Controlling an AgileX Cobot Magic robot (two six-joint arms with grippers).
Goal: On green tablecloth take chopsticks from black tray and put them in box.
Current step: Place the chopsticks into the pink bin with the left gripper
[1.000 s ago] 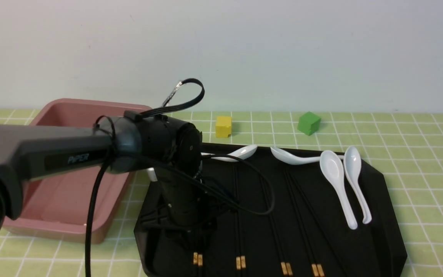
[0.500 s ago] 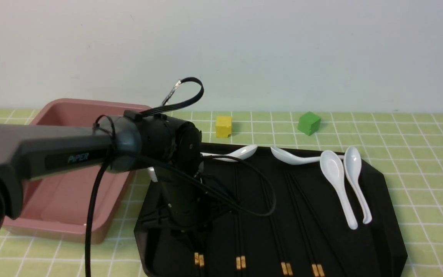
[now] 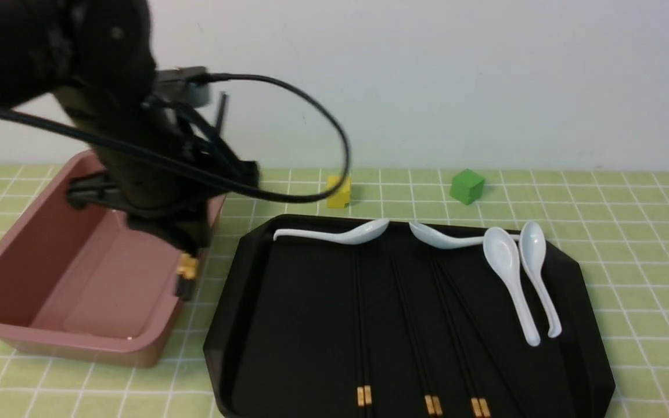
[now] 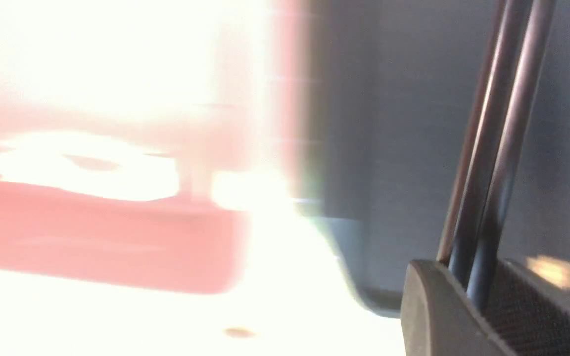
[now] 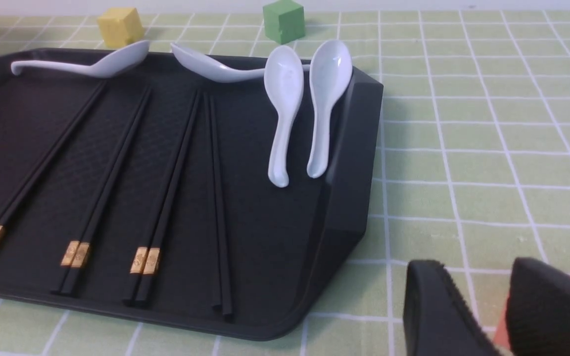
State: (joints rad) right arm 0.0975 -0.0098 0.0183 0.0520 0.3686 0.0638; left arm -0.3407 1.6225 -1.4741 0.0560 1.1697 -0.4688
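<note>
Over the green tablecloth (image 3: 630,232), the left gripper (image 4: 480,301) has moved from black tray (image 3: 288,325) to the box (image 3: 21,273), at its tray-side rim, clamped on chopsticks (image 3: 186,269).

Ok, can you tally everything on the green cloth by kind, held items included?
Chopstick pairs, lying free: 4
Chopstick pair held by left fingers: 1
White spoons: 4
Cubes: 2
Black tray: 1
Box: 1
Total: 13

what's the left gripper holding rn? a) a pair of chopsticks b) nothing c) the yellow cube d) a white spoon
a: in the left wrist view, two black chopsticks sit clamped between the fingers of the left gripper.
</note>
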